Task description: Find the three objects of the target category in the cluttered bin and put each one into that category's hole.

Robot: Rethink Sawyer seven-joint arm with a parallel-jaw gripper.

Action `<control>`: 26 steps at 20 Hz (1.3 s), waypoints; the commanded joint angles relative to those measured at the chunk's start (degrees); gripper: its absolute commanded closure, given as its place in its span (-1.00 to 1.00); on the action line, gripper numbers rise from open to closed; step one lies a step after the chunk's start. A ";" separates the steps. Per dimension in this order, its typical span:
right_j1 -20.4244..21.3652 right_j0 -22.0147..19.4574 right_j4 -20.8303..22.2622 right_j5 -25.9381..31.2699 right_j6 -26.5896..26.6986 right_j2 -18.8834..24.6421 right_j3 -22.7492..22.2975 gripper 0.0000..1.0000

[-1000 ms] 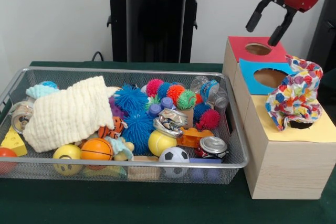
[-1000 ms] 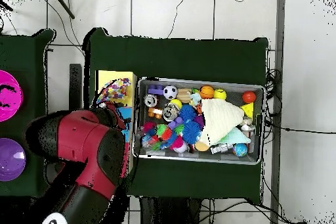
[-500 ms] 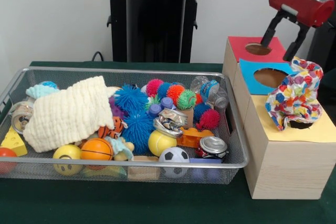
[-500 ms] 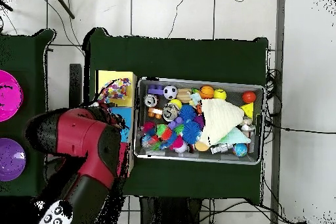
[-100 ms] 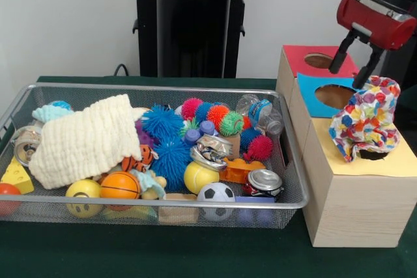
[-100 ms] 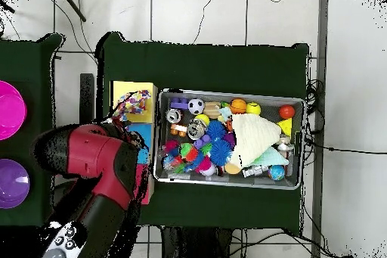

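Mesh-walled and packed full, the bin [image 5: 287, 161] sits on the green surface [image 5: 130, 252] well to the left of the tool [image 5: 356, 63] and below it. Farthest from the tool lie a red ball [image 5: 5, 194] and a yellow wedge [image 5: 15, 175], then a cream cloth [image 5: 85, 141] draped over that end. Closer in come an orange ball [image 5: 120, 185], blue spiky balls [image 5: 166, 138], a yellow ball [image 5: 199, 176], a soccer ball [image 5: 215, 193], crushed cans [image 5: 264, 180] and a bottle [image 5: 264, 114]. Just left of the tool and under it stands the wooden box [image 5: 348, 206], with a red panel hole [image 5: 319, 60] nearest the tool's left finger and a blue panel hole [image 5: 335, 96] right below. Right beside the tool, near its right finger, a patterned cloth [image 5: 366, 118] lies bunched over the yellow panel's hole [image 5: 371, 155], not pushed through.

The tool hangs empty, fingers spread wide, above the box.

My reading is that cloth is the target category and this piece is only half posted. To do the step well, the tool should come down over the bunched top, pinch or press near the centre of the hole, and drive the folds inward rather than sideways, so nothing snags on the rim or slips off the box. The cream cloth in the bin looks like the next candidate.
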State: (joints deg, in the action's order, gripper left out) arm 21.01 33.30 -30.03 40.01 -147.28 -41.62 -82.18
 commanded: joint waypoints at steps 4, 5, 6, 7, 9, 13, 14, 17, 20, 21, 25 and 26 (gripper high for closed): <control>-2.45 -1.36 -2.63 -4.60 -12.47 8.37 -1.07 1.00; -2.48 -1.49 -2.52 -4.44 -12.42 8.19 -0.86 1.00; -2.38 -1.55 -2.53 -4.36 -12.38 8.30 -0.90 1.00; -2.11 -1.42 -2.45 -4.17 -12.46 8.14 -1.15 1.00; -1.89 -1.32 -2.36 -4.06 -12.52 8.10 -1.29 1.00; -1.91 -1.17 -2.28 -3.81 -12.83 8.00 -1.21 1.00; -1.95 -1.18 -2.24 -3.82 -12.87 7.90 -1.15 1.00; -2.25 -1.26 -2.15 -5.31 -13.12 7.17 -0.64 1.00; -3.60 -2.14 -1.84 -9.77 -13.11 5.88 1.02 1.00; -3.84 -2.83 -1.87 -10.23 -12.57 6.21 1.63 1.00; -3.92 -3.17 -1.44 -9.65 -12.56 4.78 2.45 1.00; -3.85 -3.15 -1.37 -9.39 -12.62 4.47 2.57 1.00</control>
State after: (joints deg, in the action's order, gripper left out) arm 20.39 32.64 -30.03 32.82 -147.28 -40.51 -81.83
